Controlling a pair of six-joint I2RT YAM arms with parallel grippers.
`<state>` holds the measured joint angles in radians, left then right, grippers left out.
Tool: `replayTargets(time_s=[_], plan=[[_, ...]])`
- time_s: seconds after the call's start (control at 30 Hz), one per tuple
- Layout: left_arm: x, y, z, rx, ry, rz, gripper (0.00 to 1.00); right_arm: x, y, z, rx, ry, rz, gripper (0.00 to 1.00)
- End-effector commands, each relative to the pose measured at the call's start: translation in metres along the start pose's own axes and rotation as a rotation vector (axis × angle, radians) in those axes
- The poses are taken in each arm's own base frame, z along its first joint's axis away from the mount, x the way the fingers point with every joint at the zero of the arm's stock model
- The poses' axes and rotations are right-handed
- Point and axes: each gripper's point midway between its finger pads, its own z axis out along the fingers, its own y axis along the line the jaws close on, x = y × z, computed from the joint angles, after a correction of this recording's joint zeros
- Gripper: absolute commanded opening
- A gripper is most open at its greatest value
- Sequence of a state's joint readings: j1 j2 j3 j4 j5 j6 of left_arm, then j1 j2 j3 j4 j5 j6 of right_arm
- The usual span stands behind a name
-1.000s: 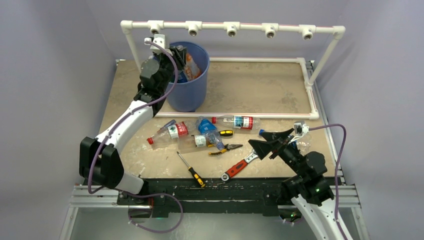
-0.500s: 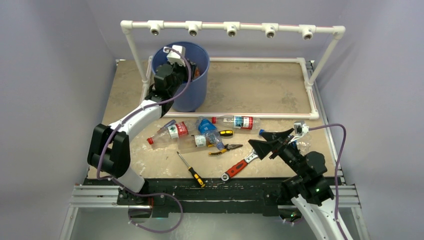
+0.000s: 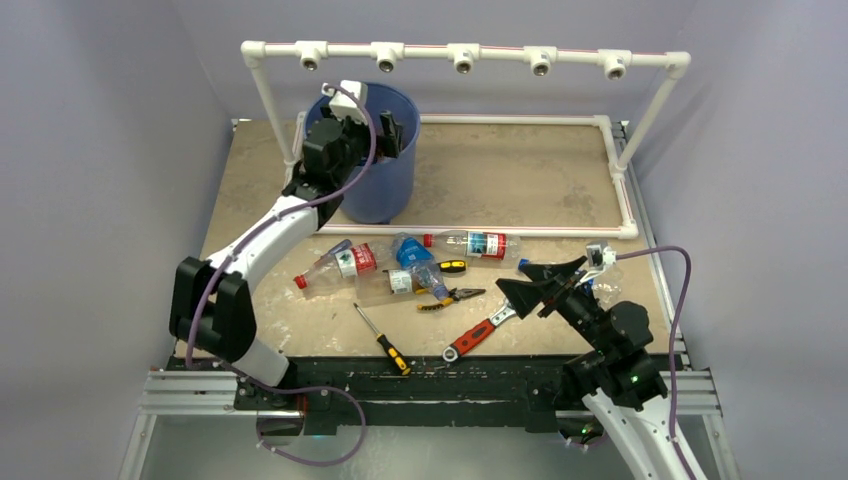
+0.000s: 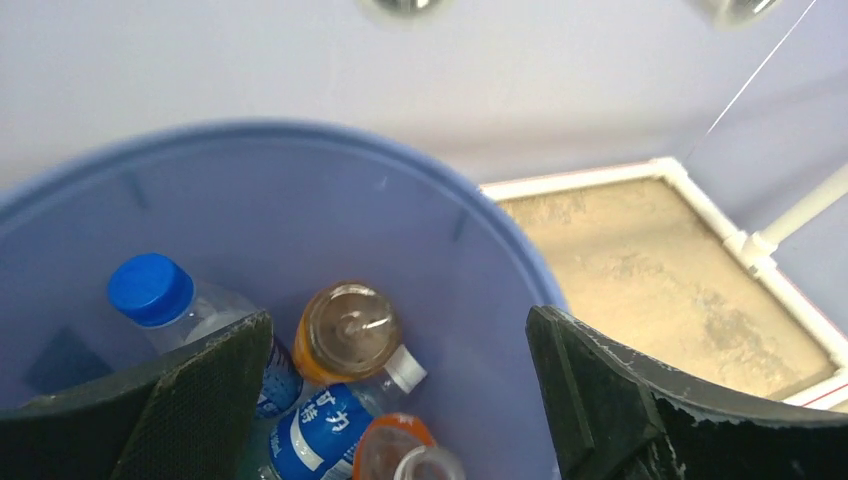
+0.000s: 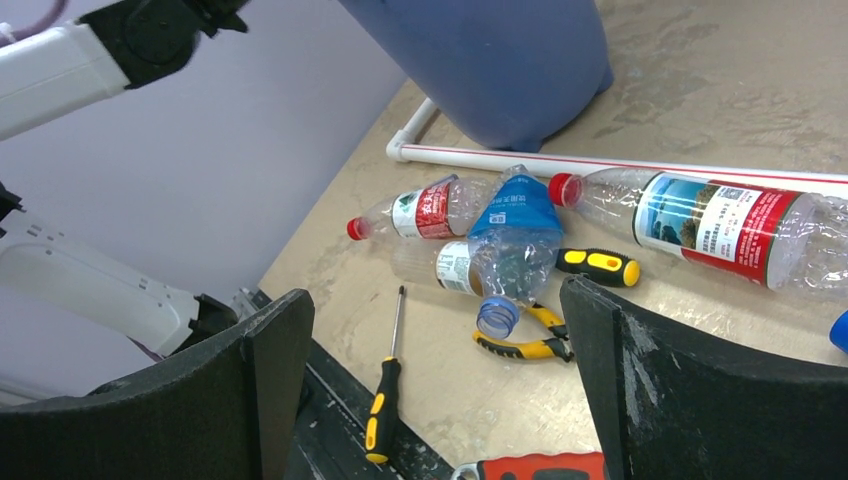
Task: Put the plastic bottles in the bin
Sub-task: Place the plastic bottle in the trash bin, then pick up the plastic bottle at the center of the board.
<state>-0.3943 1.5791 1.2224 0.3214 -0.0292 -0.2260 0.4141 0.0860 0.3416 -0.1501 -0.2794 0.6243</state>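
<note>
Top view: left gripper (image 3: 386,128) over the bin (image 3: 385,195), jaws spread; loose bottles (image 3: 470,243) lie on the table (image 3: 500,170) by the tools (image 3: 480,335).
Left wrist: claw wide, gripping nothing; binned bottles (image 4: 345,335) sit inside.
Right wrist: right gripper (image 5: 435,295) gapes empty above loose bottles.

**Left gripper (image 3: 390,130) lowered over the bin (image 3: 385,195) and opened.**

The left arm (image 3: 262,235) is found lowered, with the left gripper still placed above the open mouth. The jaws, previously closed on a bottle showing orange, are now spread wide with nothing held between them. That bottle is no longer carried; bottles (image 4: 345,340) are seen lying inside the bin, below the jaws.
</note>
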Motion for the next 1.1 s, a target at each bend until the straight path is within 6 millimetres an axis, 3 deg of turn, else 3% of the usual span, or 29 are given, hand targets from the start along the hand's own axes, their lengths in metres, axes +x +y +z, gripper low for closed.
replayTargets(time_s=[0.0,0.13,0.27,0.33,0.47,0.5,0.6,0.77,0.97,1.07], plan=[[-0.134,-0.017,-0.047,0.013,-0.297,-0.037,0.98,-0.007,0.007,0.001,-0.027,-0.018,-0.027,0.97],[-0.178,-0.016,-0.085,-0.015,-0.389,-0.086,0.99,-0.008,0.008,0.001,-0.029,-0.019,-0.027,0.97],[-0.180,-0.025,-0.126,0.024,-0.389,-0.158,0.99,-0.007,0.006,0.001,-0.022,-0.016,-0.020,0.97],[-0.160,-0.033,-0.145,0.064,-0.339,-0.174,0.99,-0.004,0.002,0.002,-0.005,-0.007,-0.009,0.96],[-0.099,-0.039,-0.173,0.087,-0.151,-0.151,0.99,0.010,-0.012,0.010,0.053,0.056,0.027,0.95],[-0.069,-0.036,-0.178,0.074,-0.052,-0.126,0.99,0.013,-0.017,0.012,0.078,0.071,0.036,0.95],[-0.032,-0.030,-0.194,0.069,0.081,-0.050,0.99,0.023,-0.037,0.020,0.170,0.117,0.070,0.95],[-0.001,-0.047,-0.216,0.205,0.102,-0.050,0.99,0.041,-0.068,0.034,0.300,0.182,0.109,0.94],[0.046,-0.061,-0.221,0.306,0.174,-0.131,0.99,0.064,-0.047,0.056,0.145,0.313,0.120,0.90],[0.046,-0.060,-0.223,0.302,0.179,-0.143,0.99,0.076,-0.044,0.065,0.135,0.372,0.083,0.89]])
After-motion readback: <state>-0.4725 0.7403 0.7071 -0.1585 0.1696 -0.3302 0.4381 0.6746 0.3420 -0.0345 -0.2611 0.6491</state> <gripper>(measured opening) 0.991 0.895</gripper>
